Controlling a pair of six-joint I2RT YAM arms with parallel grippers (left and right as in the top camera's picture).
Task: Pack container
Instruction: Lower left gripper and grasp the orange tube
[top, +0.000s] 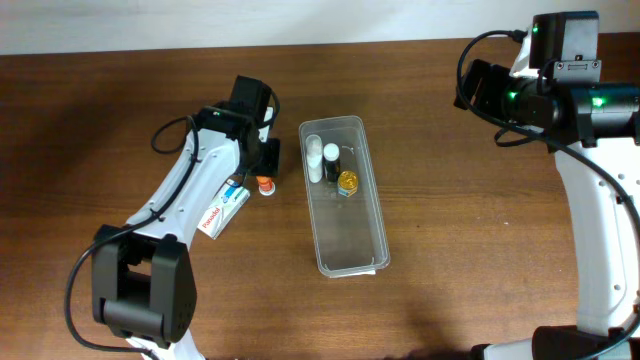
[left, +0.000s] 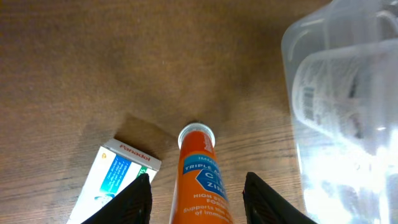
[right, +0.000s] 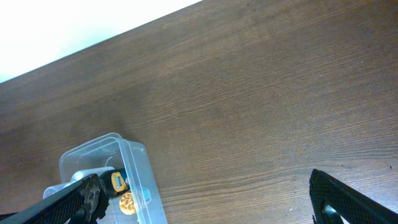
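Container (top: 345, 195) at the middle of the table (top: 470, 230); clear plastic, uncovered, long sides running from the far edge toward the near edge. In its far half a white bottle (top: 313, 158) along the left wall; just beside that a small dark bottle with a white cap (top: 331, 160); a round golden-yellow item (top: 348, 181) next, a little closer to the near edge.

Just left of the container and apart from its wall, an orange tube (top: 264, 185) with a white cap, on the wood; in the left wrist view its capped end pointing away from the camera, blue label and white lettering facing the camera. Further left, toward the left edge, a white and blue Panadol box (top: 225, 208) lying at a slant, one end partly under the left arm.

Left gripper (top: 264, 165) low over the orange tube; fingers (left: 140, 199) spread, one on each side of the tube, a strip of bare wood showing between each finger and the tube; no pinch.

Right gripper (right: 205, 186) near the far right corner of the table, well apart from the container; fingers spread wide, only bare wood between them.
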